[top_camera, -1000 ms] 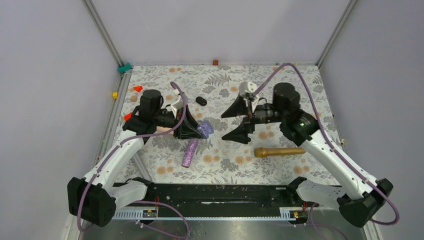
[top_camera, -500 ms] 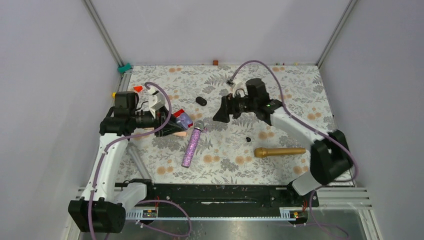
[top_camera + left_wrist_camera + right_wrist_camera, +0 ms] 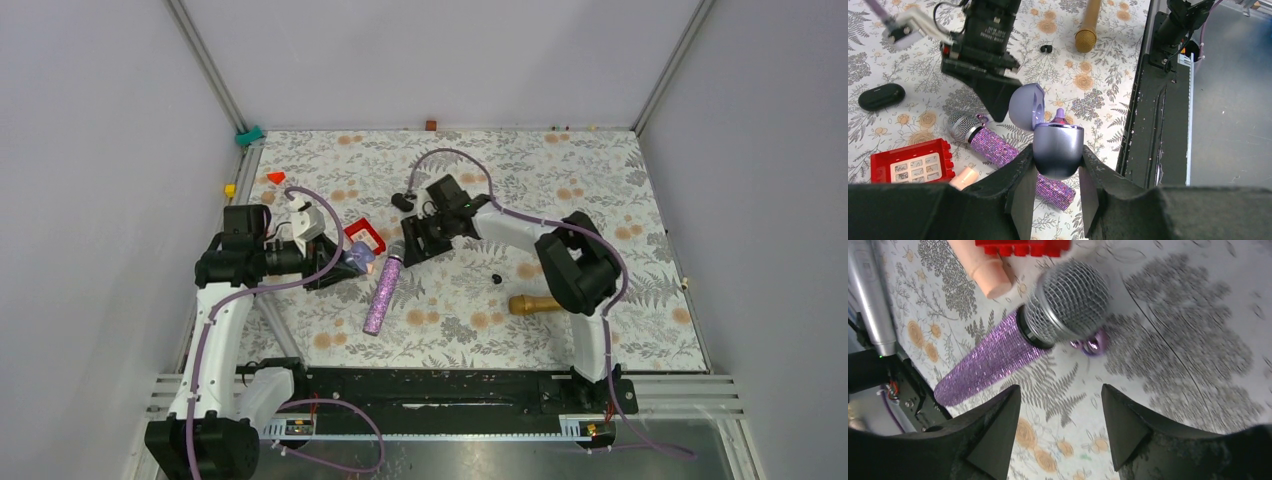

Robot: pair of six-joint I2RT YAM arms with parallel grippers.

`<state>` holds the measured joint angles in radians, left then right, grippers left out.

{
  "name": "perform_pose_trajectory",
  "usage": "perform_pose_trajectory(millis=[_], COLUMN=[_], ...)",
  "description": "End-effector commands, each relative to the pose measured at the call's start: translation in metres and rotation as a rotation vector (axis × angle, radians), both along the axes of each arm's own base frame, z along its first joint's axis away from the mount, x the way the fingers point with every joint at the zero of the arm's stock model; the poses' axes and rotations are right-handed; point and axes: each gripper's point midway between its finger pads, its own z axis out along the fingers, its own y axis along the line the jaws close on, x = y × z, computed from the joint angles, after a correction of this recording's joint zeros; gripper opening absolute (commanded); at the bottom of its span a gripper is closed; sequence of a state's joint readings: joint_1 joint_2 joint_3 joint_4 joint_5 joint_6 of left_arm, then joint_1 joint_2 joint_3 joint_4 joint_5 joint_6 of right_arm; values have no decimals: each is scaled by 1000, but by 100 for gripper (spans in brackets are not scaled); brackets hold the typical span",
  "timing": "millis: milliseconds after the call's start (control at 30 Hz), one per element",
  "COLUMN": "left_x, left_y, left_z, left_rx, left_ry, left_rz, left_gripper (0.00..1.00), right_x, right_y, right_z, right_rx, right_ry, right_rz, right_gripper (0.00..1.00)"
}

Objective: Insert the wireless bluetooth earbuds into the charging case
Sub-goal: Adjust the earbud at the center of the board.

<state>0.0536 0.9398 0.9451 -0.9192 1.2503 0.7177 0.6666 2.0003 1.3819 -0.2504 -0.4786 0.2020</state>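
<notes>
My left gripper point(image 3: 1057, 152) is shut on the purple charging case point(image 3: 1058, 147), which it holds off the table with the lid point(image 3: 1024, 106) open; a small purple tip shows at the case's rim. In the top view that gripper point(image 3: 345, 262) is at the left. One tiny black earbud point(image 3: 496, 278) lies alone on the flowered cloth, also seen as the earbud point(image 3: 1046, 48) in the left wrist view. My right gripper point(image 3: 1060, 387) is open and empty just short of the purple microphone's mesh head point(image 3: 1068, 300). A small shiny purple piece point(image 3: 1090, 346) lies against that head.
The glittery purple microphone point(image 3: 382, 290) lies mid-table, with a gold microphone point(image 3: 530, 303) to its right. A black oval capsule point(image 3: 402, 201) lies farther back. A red brick point(image 3: 365, 235) and a peach cylinder point(image 3: 980, 267) are near the case. The black rail point(image 3: 440, 390) runs along the near edge.
The right arm has swung left from mid-right to the purple microphone's head, its jaws narrowing. The left arm has drawn back left with the case. The black earbud now lies uncovered.
</notes>
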Motion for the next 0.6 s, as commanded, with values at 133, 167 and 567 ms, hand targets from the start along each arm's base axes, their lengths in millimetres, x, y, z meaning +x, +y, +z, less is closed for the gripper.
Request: perform_pose_trajectory(millis=[133,167,567], left_x=[2,2,3], left_y=[4,4,6], left_z=[2,2,1], left_rx=[-20,-21,-33], left_ry=[-62,-61,-63], left_rz=[-3,-3,3], left_gripper=[0,0,0], right_x=[14,14,18], right_y=[19,20,22], right_z=[-17,-19,-5], right_rx=[-142,-149,-134], right_ry=[-51,-54,-213], right_rz=[39,39,138], right_gripper=[57,55,52])
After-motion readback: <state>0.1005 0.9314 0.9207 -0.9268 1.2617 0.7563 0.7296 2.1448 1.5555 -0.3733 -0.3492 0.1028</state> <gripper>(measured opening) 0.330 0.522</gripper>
